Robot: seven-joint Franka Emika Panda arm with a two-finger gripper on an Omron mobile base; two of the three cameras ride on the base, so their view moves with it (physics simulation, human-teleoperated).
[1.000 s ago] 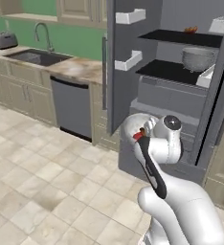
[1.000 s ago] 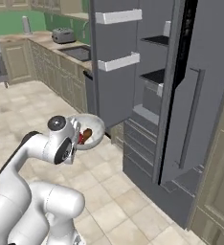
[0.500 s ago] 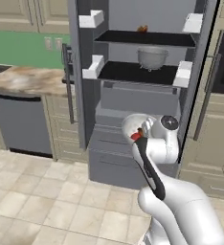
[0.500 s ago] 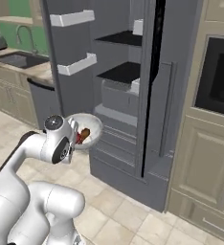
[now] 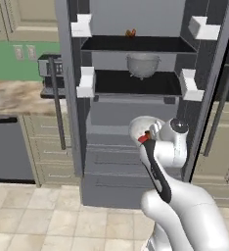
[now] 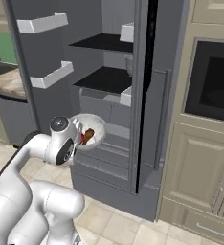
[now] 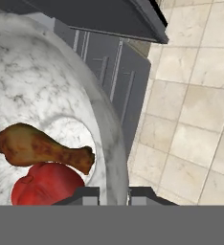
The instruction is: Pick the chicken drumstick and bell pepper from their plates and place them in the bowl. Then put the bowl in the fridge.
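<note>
The base has swung round over the last second; the sink and dishwasher stretch of counter that filled the left base view has slid off to the side, and the open fridge (image 5: 136,98) now stands square ahead, its dark shelves and white door bins facing the robot; this is the camera travelling, not the furniture; the arm itself keeps the same tucked pose through all of it, with the bowl (image 6: 90,131) carried at chest height in front of the lower drawers; in the hand view the gripper (image 7: 114,194) is clamped on the bowl's rim (image 7: 111,158), one dark tip inside the wall and one outside, the jaws drawn in as far as the rim allows; inside the bowl lie the chicken drumstick (image 7: 42,148), brown and resting across the pale bottom, and the bell pepper (image 7: 47,184), red and glossy, touching the drumstick from below in that view; so the loading part of the task looks finished, and the drive to the fridge looks nearly finished too; what remains, as I judge it, is to lift the bowl from drawer height up to one of the shelves and push it in; the middle shelf already holds a steel colander (image 5: 142,64) toward its back, so the bowl needs the bare front part of that shelf; a small orange item (image 5: 130,33) sits on the upper shelf, too small to name; the rim grip is one-sided, so a tilt during the lift could spill the food
</note>
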